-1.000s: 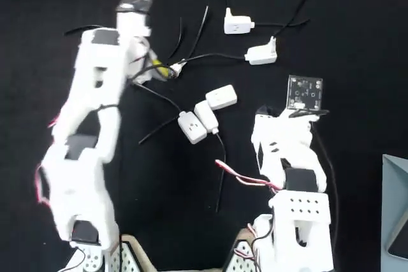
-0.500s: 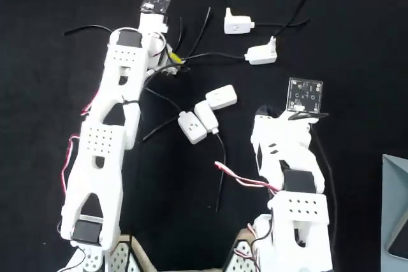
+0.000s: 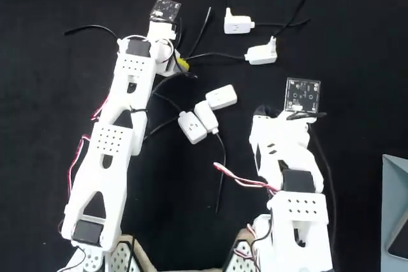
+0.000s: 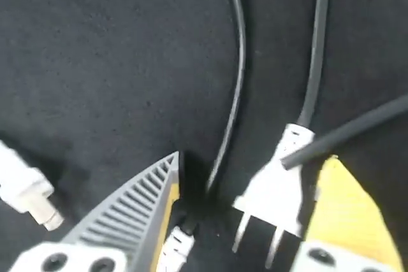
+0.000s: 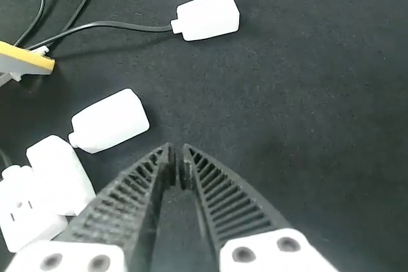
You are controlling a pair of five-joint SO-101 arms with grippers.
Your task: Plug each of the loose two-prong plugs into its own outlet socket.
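Black cloth (image 3: 38, 93) all over, so the white two-prong plug (image 4: 274, 186) pops. It sits between your left gripper's (image 4: 254, 160) spread jaws, hugging the yellow one. I'd centre up and pinch the body, not the prongs. Your right gripper (image 5: 175, 154) is clamped on nothing near the outlet sockets (image 3: 199, 120).

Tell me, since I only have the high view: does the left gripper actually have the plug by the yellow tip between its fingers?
Observer: Yes. The left wrist view shows the left gripper open, with the white two-prong plug between its fingers, lying against the yellow finger.
Operator: Which way do the prongs face?
Observer: Back toward the gripper's base. The plug's black cord leads away from it.
Operator: And the right gripper?
Observer: The right gripper is shut on nothing, above bare table.
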